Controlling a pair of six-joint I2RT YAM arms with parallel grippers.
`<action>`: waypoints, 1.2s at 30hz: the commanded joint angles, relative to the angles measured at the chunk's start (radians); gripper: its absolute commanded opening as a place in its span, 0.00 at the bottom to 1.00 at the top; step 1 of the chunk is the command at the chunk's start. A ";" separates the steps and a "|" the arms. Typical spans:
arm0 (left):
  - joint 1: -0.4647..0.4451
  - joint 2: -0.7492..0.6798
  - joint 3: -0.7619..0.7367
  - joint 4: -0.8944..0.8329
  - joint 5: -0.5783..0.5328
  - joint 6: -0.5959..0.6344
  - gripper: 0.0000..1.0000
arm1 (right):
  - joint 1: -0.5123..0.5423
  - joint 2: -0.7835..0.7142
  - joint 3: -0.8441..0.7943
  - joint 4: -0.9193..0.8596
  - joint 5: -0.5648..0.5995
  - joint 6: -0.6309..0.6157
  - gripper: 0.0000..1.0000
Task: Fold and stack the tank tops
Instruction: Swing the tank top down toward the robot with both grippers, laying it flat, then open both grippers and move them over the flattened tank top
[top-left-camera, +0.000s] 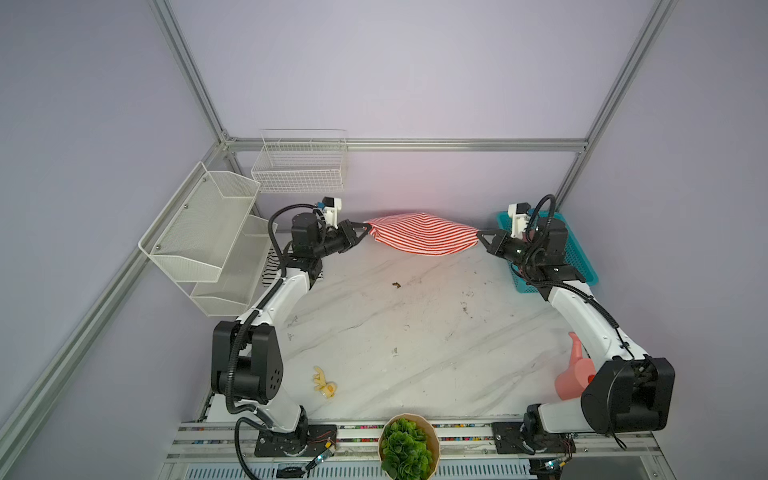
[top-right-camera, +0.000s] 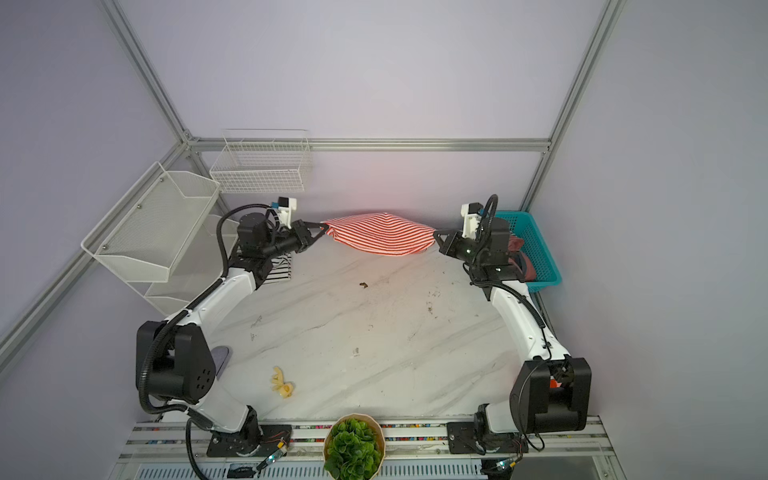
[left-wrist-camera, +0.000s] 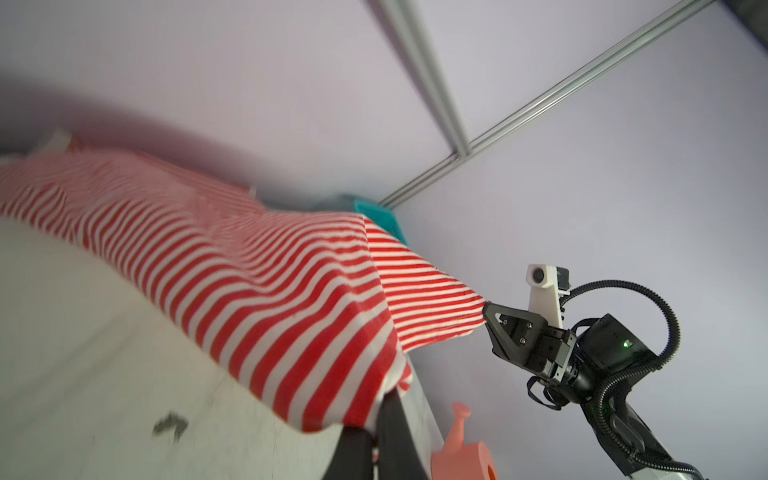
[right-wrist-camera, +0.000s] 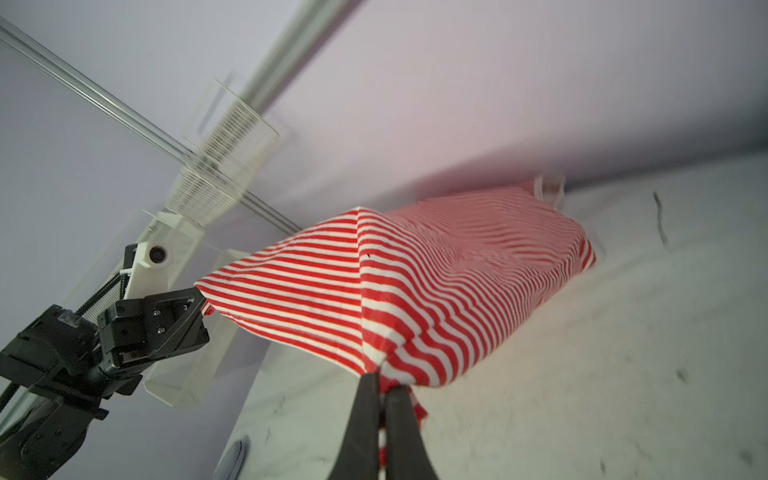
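Both arms are up at the far end of the marble table (top-left-camera: 415, 332), and the red-and-white tank top (top-left-camera: 422, 232) is strung between them, right in the far middle, close to the back wall. The left gripper (top-left-camera: 365, 226) has its jaws pressed together on the left corner of the cloth, and the right wrist view shows that pinch (right-wrist-camera: 199, 297) cleanly. Over on the other side, the right gripper (top-left-camera: 478, 233) is clamped on the right corner, its black fingers (right-wrist-camera: 370, 399) squeezed tight with striped fabric caught between them. The held edge is pulled taut from claw to claw, clear of the table, while the body of the top billows and runs back towards the wall. A bit of white trim (right-wrist-camera: 548, 187) shows at that far end, but whether it touches the table is hard to say through the blur. The black-and-white tank top (top-right-camera: 279, 270) lies on the table at the far left, mostly hidden beneath the left arm. At the far right sits a teal basket (top-left-camera: 582, 257) with a dusty-red garment (top-right-camera: 525, 259) inside, behind the right arm. Nearer to us, a yellow toy (top-left-camera: 324, 384) lies on the left, a pink watering can (top-left-camera: 575, 370) stands by the right arm, and a potted plant (top-left-camera: 409, 449) sits at the near edge.
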 joint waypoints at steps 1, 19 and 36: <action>-0.041 -0.093 -0.220 -0.086 -0.037 0.064 0.00 | 0.000 -0.105 -0.138 -0.027 -0.066 0.037 0.00; -0.171 -0.215 -0.511 -0.623 -0.188 0.154 0.02 | 0.003 -0.199 -0.329 -0.582 0.116 -0.080 0.01; -0.182 -0.397 -0.528 -0.940 -0.292 0.174 0.33 | 0.003 -0.240 -0.284 -0.805 0.298 -0.094 0.34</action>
